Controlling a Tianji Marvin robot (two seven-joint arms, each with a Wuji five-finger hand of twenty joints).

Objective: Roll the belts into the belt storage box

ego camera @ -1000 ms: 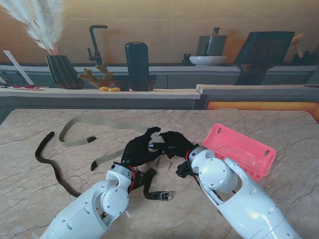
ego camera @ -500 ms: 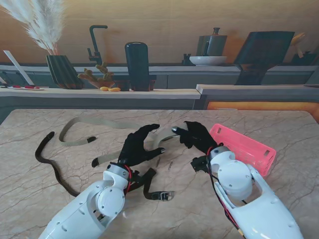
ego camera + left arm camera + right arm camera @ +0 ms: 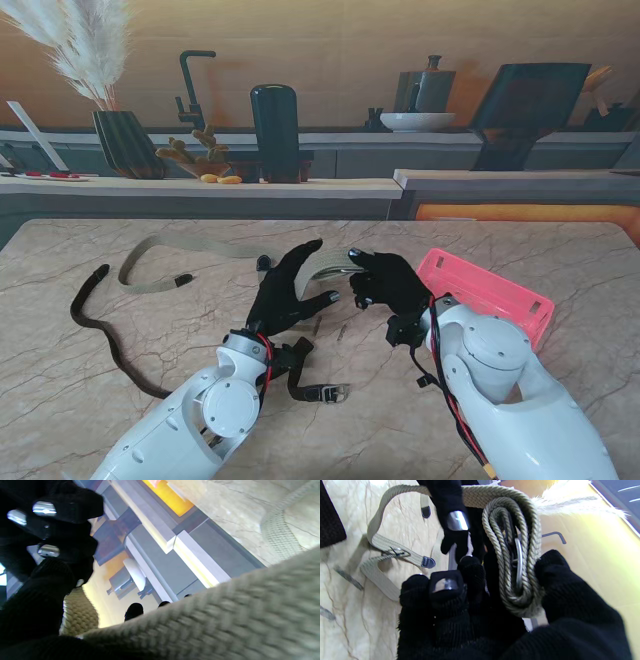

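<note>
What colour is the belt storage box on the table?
The belt storage box is pink, with a slotted lattice wall. It shows best in the stand view.

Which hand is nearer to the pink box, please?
The right hand: it sits just left of the pink box, almost beside its near end. The left hand is farther left, with the right hand between it and the box.

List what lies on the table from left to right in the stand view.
Dark belt → beige belt → left robot hand → right robot hand → pink storage box.
</note>
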